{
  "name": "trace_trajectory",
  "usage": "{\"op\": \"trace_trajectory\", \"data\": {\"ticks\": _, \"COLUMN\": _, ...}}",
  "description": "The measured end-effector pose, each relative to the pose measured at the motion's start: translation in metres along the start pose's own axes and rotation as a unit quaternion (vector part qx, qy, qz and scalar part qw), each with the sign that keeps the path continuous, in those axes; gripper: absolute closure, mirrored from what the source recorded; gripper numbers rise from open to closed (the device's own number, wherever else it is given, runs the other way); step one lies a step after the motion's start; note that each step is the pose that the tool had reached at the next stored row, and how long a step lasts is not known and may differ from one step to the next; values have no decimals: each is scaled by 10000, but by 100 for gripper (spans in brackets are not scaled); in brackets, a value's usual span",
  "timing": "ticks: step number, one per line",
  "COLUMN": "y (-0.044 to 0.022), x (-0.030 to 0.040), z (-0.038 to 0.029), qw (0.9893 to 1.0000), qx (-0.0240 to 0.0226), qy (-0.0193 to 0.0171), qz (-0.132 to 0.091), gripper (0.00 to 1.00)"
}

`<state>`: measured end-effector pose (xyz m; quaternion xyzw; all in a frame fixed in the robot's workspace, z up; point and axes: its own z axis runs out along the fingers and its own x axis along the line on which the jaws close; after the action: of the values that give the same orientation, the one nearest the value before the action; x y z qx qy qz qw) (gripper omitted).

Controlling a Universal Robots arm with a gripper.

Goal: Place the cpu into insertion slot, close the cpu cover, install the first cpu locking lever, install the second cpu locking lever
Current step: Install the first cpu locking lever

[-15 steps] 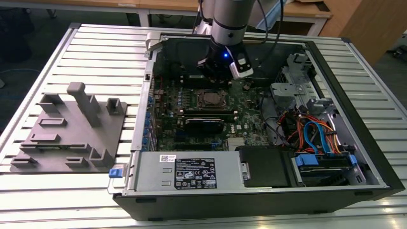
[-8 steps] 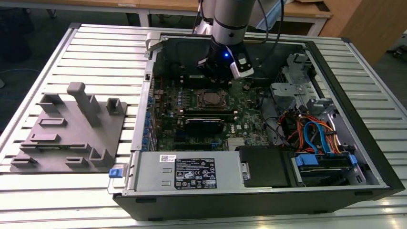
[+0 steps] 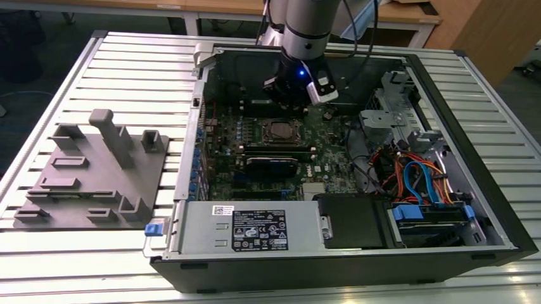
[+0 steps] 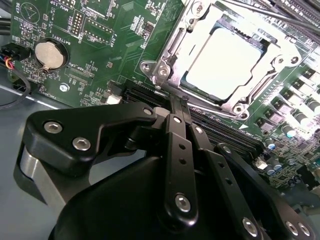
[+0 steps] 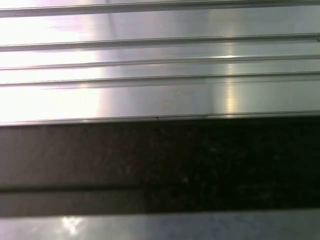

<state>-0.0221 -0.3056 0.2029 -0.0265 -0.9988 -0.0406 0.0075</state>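
The cpu (image 4: 225,62) lies flat in the insertion slot (image 3: 275,131), its pale silver top facing up. The cpu cover (image 4: 172,55), a silvery frame, lies down around the chip. My gripper (image 4: 179,102) is shut, its two black fingers pressed together. The tips touch the socket's edge at one corner of the cover. I cannot tell whether a thin lever is caught between them. In the exterior view the gripper (image 3: 289,104) hangs inside the open computer case, just behind the socket.
A grey moulded fixture (image 3: 93,177) sits at the exterior view's left on the slatted table (image 5: 160,95). Inside the case are a power supply (image 3: 245,231), blue and orange cables (image 3: 419,180), black card slots (image 4: 220,132) and a coin battery (image 4: 49,54).
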Motion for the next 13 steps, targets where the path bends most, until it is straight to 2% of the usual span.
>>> {"op": "trace_trajectory", "data": {"ticks": 13, "y": 4, "x": -20, "z": 6, "qw": 10000, "qx": -1, "qy": -1, "qz": 0, "gripper": 90}}
